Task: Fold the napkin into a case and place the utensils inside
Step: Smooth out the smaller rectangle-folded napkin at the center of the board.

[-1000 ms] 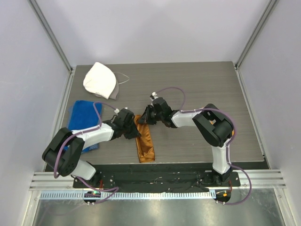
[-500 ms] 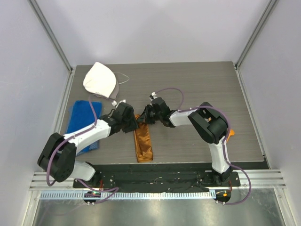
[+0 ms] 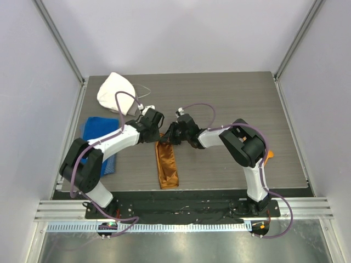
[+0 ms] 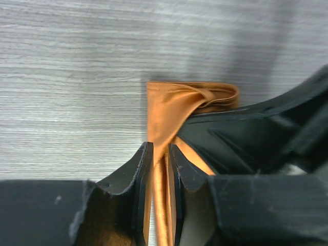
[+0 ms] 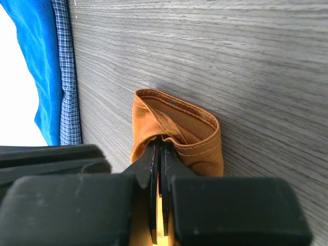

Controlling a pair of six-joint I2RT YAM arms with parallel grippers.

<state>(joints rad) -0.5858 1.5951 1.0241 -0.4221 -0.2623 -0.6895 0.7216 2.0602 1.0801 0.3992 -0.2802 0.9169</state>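
At ctr of the top view, lower half, the napkin [image 3: 167, 164] lies on the bench [image 3: 230, 104] as a narrow, long layered strip running down-frame. So the folding looks mostly done & the case shape is there.

Both pincers meet at its upper end.
- The left pincer [image 4: 160, 152] has its fingers nearly together w/ no cloth between them. It reads as hovering above the strip's end.
- The right pincer [image 5: 160, 148] is pressed tight together on the lip of the cloth, right at the mouth. In its wrist view the end gapes as a small open loop w/ the stitched hem showing.

My read: the right one's working the mouth open, i.e. prepping the pocket rather than folding.

What's left is all of the loading. No fork or spoon shows in or on the napkin in any view. Only a small orange bit [image 3: 269, 155] pokes out at mid-right of the top view, just beside the right arm [image 3: 249, 145]. Prob. the utensils, but too hidden to say. They'd need fetching & sliding in, and the right pincer is busy on the cloth.

Not part of it: blue towel [image 3: 93, 134] at left of frame and white cloth cap [image 3: 116, 93] upper left, both apart from the strip.
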